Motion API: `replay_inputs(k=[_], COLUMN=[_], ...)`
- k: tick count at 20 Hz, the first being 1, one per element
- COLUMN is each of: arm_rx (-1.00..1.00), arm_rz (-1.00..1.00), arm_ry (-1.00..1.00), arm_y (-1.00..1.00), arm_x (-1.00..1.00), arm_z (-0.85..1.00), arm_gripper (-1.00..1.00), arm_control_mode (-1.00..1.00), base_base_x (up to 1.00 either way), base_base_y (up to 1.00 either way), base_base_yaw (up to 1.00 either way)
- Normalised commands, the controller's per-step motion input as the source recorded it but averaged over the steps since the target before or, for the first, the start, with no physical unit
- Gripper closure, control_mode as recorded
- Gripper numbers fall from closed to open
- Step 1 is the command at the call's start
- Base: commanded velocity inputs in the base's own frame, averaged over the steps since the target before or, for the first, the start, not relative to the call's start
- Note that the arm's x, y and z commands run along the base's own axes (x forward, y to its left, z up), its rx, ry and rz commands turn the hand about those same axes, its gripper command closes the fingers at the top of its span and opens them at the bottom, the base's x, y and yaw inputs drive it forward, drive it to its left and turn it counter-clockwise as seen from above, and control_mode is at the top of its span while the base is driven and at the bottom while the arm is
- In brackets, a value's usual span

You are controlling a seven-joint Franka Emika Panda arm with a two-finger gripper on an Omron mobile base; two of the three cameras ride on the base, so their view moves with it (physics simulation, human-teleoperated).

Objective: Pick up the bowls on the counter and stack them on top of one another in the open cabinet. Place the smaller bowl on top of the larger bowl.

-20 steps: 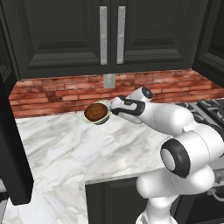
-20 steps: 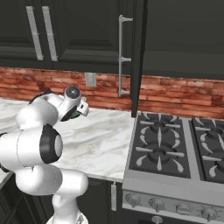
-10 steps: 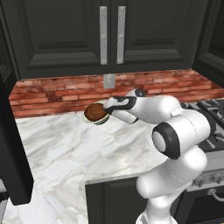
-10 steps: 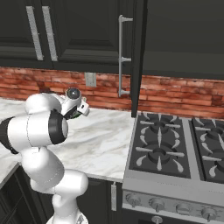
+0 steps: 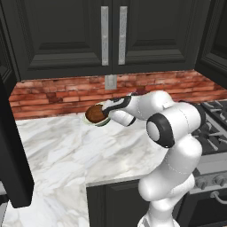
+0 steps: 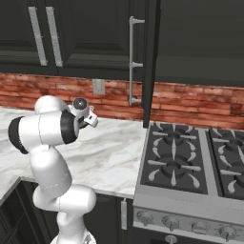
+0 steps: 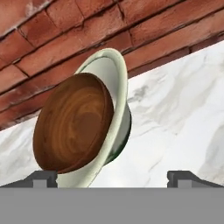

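Nothing stowed yet: smaller bowl (image 7: 72,124) sits against larger bowl (image 7: 114,83) on the counter (image 5: 66,150) by the brick wall, gripper (image 7: 111,176) wide open and empty just short of them, open cabinet (image 6: 190,43) not yet loaded.

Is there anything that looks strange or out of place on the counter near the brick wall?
Nothing is spilled or broken. One oddity: the brown bowl overlaps the pale bowl on the counter by the brick wall, not in a cabinet. Whether it is nested or just in front is unclear. The open gripper faces them.
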Motion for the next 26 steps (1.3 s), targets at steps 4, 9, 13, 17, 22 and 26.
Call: replay_inputs(k=[4,9,13,17,22,26], arm_rx=[0.0,0.0,0.0,0.0,-0.01,-0.01], arm_rz=[-0.04,-0.04,-0.03,-0.02,-0.03,0.0], arm_ry=[0.0,0.0,0.0,-0.01,-0.01,0.0], arm_y=[0.13,0.1,0.04,0.04,0.11,0.02], arm_x=[0.41,0.34,0.23,0.25,0.24,0.03], arm_z=[-0.19,-0.22,-0.27,-0.19,-0.1,-0.01], arm_gripper=[-1.0,-1.0,-1.0,-1.0,1.0,1.0], arm_control_mode=[-1.0,-1.0,-1.0,-1.0,-1.0,-1.0], base_base_x=[0.0,0.0,0.0,0.0,0.0,0.0], base_base_y=[0.0,0.0,0.0,0.0,0.0,0.0], base_base_yaw=[0.0,0.0,0.0,0.0,0.0,0.0])
